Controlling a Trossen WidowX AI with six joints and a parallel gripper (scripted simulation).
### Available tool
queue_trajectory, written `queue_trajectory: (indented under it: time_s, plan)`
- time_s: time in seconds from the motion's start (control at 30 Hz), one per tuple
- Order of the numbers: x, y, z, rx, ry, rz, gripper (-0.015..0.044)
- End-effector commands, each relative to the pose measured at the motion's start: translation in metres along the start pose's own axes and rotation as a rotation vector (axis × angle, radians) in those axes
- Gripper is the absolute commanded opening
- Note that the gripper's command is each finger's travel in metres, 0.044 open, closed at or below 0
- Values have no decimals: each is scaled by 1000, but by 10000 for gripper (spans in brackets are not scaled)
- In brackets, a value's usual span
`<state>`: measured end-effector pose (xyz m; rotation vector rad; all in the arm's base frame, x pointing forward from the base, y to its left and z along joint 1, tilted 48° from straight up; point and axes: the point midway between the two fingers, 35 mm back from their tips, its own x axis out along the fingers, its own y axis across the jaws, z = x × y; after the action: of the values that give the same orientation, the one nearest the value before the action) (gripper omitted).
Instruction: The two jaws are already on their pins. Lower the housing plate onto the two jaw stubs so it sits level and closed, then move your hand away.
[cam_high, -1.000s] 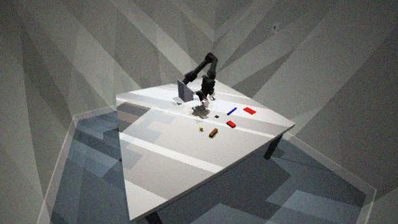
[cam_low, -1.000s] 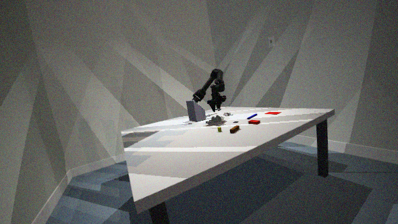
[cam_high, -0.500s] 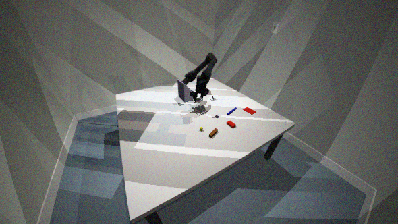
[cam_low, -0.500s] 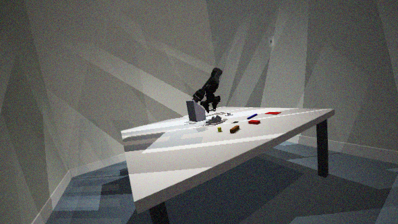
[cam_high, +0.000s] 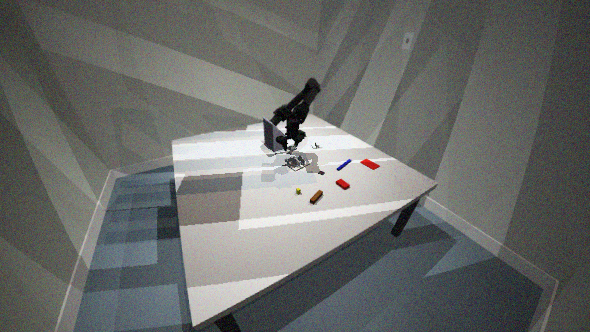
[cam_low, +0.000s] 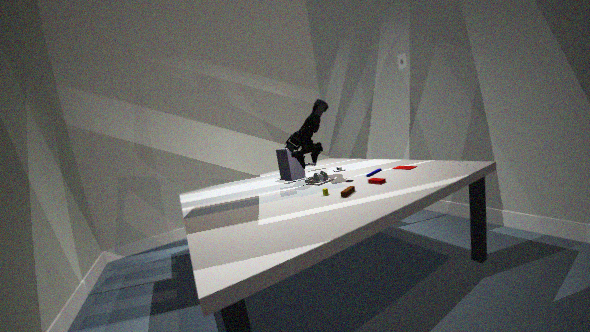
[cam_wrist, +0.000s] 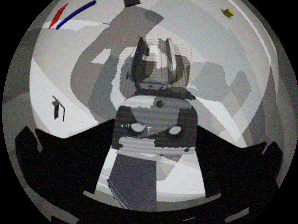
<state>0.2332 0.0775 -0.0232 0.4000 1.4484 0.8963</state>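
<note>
The housing plate (cam_wrist: 156, 117), grey with two pale round holes, is held between the fingers of my gripper (cam_wrist: 154, 125) (cam_high: 290, 146) (cam_low: 310, 165). In the wrist view it spans the gap between both fingertips. The two jaws (cam_high: 296, 161) (cam_low: 320, 177) stand upright side by side on their base on the table. In the wrist view, the left jaw (cam_wrist: 141, 62) and right jaw (cam_wrist: 173, 62) show just beyond the plate's far edge. The plate is above the table, close to the jaws on the arm's side. The jaw stubs cannot be made out, and the plate's exact height and tilt are unclear.
A tall purple-grey block (cam_high: 271, 136) (cam_low: 290, 165) (cam_wrist: 134, 180) stands close beside the gripper. A small dark bracket (cam_high: 316, 146) (cam_wrist: 57, 108) lies to one side. Farther out lie a blue bar (cam_high: 344, 165), red pieces (cam_high: 342, 184), an orange block (cam_high: 316, 197) and a yellow piece (cam_high: 298, 191).
</note>
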Motion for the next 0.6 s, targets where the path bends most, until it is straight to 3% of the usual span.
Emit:
queue_trajectory:
  time_s: [0.0, 0.57]
  plan:
    - [0, 0, 0, -4, -3, 4, 351]
    - [0, 0, 0, -22, -3, 4, 351]
